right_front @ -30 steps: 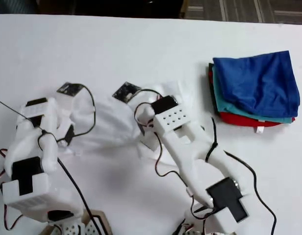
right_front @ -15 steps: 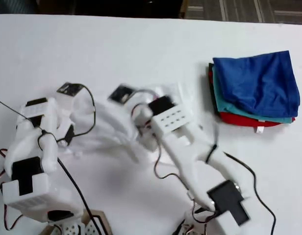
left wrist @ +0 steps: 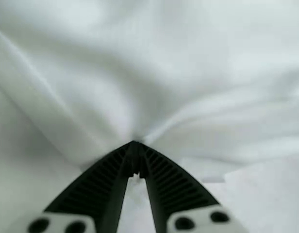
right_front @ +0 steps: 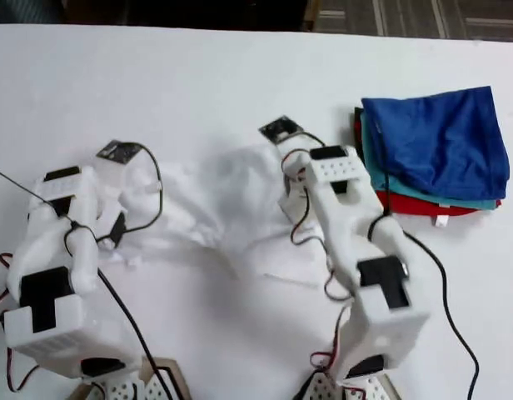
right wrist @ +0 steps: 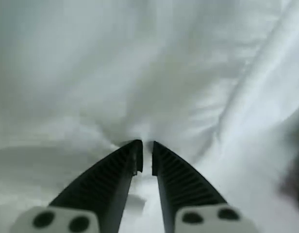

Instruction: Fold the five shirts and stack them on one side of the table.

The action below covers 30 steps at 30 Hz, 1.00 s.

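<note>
The left gripper (left wrist: 135,149) is closed tight on a pinch of the white shirt (right_front: 231,200). The right gripper (right wrist: 146,151) is narrowed to a slit, with a fold of the same cloth drawn between its jaws. The shirt spans the table (right_front: 198,75) from one gripper to the other, its long axis crosswise. The right gripper is nearer the stack of folded shirts (right_front: 435,150), which lies just beside it.

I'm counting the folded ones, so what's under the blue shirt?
Under the blue shirt, edges of a teal shirt, a red shirt and a dark sliver show; the rest is covered.
</note>
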Available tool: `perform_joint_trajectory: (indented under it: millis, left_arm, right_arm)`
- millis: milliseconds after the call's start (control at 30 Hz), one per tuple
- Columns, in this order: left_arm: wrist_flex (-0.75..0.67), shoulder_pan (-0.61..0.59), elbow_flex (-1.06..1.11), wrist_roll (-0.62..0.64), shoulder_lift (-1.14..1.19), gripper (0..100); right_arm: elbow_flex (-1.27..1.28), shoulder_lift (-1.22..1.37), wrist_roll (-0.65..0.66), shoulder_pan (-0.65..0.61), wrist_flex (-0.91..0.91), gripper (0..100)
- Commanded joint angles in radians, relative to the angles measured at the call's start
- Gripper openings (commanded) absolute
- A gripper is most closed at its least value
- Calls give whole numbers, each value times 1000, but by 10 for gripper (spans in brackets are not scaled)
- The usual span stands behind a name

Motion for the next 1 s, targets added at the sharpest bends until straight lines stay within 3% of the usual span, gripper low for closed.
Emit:
perform_joint_trajectory:
  millis: [0, 133, 267, 533, 733, 867, 967]
  left_arm:
    - [-20, -9, 4, -8, 11, 25]
    - [-20, -9, 4, -8, 11, 25]
    - [-20, -9, 4, -8, 11, 25]
    - [-20, -9, 4, -8, 11, 25]
    - [-20, -9, 4, -8, 11, 25]
    - [-20, -9, 4, -8, 11, 25]
    - [-20, -9, 4, -8, 11, 25]
  right_arm:
    - [-207, 125, 9, 42, -13, 41]
    - [-482, 309, 9, 67, 61, 41]
    - [-758, 437, 9, 61, 278, 41]
    - [-1160, 409, 9, 56, 645, 36]
    - [-1002, 234, 9, 16, 651, 19]
    - [-729, 74, 9, -31, 610, 19]
    - [-474, -59, 9, -47, 476, 19]
